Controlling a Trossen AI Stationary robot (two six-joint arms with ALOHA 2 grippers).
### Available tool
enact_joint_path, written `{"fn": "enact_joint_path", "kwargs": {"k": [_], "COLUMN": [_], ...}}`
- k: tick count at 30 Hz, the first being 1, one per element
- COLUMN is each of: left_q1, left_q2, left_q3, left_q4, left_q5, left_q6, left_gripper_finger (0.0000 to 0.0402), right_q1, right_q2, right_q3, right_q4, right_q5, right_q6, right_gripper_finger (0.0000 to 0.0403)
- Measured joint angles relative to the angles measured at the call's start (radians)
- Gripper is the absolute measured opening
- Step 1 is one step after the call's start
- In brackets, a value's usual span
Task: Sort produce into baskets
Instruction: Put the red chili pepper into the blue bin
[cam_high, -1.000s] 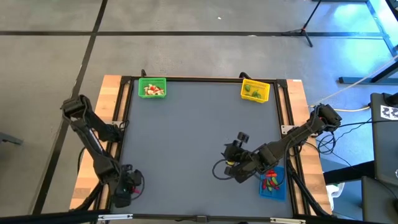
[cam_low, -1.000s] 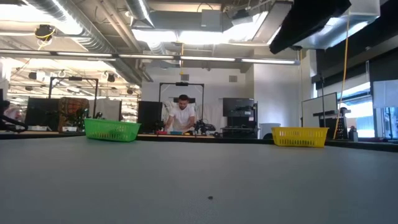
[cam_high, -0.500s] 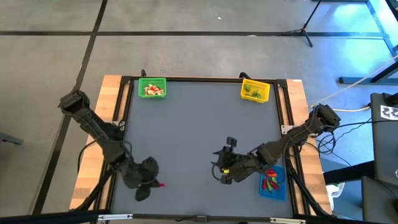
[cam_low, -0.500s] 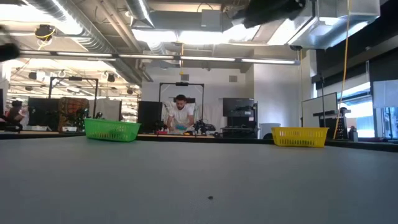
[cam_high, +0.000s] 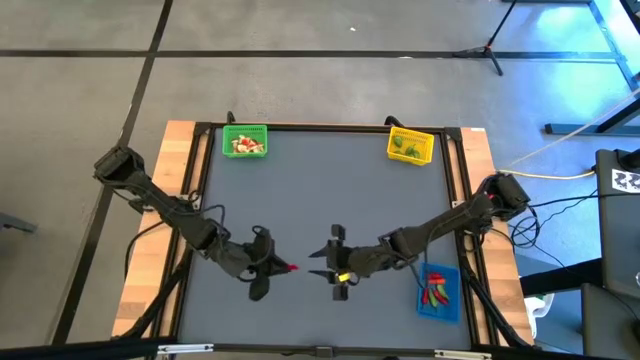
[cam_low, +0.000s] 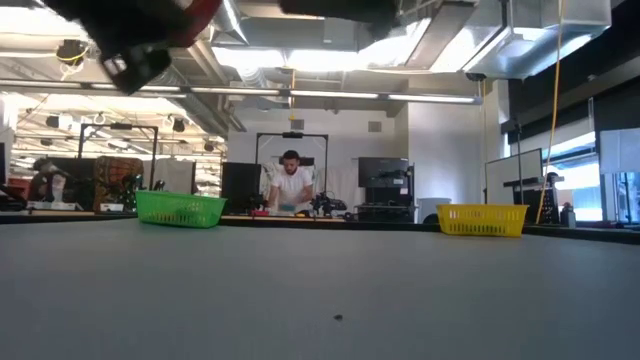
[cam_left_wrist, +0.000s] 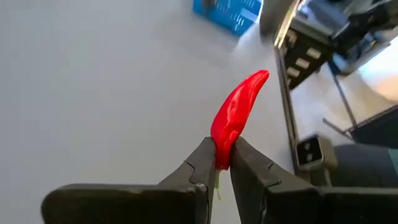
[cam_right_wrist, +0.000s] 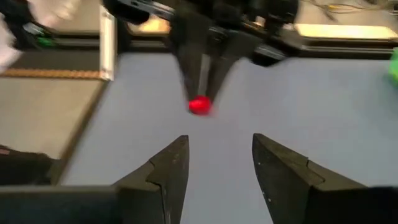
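Your left gripper (cam_left_wrist: 222, 163) is pinching the red chili (cam_left_wrist: 239, 112) by its stem end. Your right gripper (cam_right_wrist: 217, 155) is waiting with fingers apart; it looks light and slippery, so take its middle.

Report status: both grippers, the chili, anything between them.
Left gripper shut on red chili, mid-table. Right gripper open, facing it, empty. Gap between them clear. Blue basket beside right arm.

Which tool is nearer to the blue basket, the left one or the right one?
The right. The right tool is open over the table's middle, its arm passing just beside the blue basket. The left tool, shut on a red chili, is farther off, facing it.
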Motion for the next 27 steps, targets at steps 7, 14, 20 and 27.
{"fn": "enact_joint_path", "kwargs": {"k": [7, 14, 20, 27], "left_q1": [0.037, 0.052, 0.052, 0.054], "left_q2": [0.0, 0.0, 0.0, 0.0], "left_q3": [0.0, 0.0, 0.0, 0.0], "left_q4": [0.106, 0.118, 0.113, 0.114], "left_q5": [-0.067, -0.066, -0.065, -0.063], "left_q6": [0.113, 0.134, 0.15, 0.16], "left_gripper_finger": [0.0034, 0.0039, 0.004, 0.0055], "right_q1": [-0.04, -0.049, -0.064, -0.074], "right_q2": [0.053, 0.06, 0.06, 0.06], "right_q3": [0.0, 0.0, 0.0, 0.0], "right_q4": [0.147, 0.189, 0.194, 0.198], "right_q5": [-0.102, -0.1, -0.101, -0.102], "right_q6": [-0.002, -0.051, -0.078, -0.106], "right_gripper_finger": [0.0177, 0.0142, 0.0054, 0.0015]}}
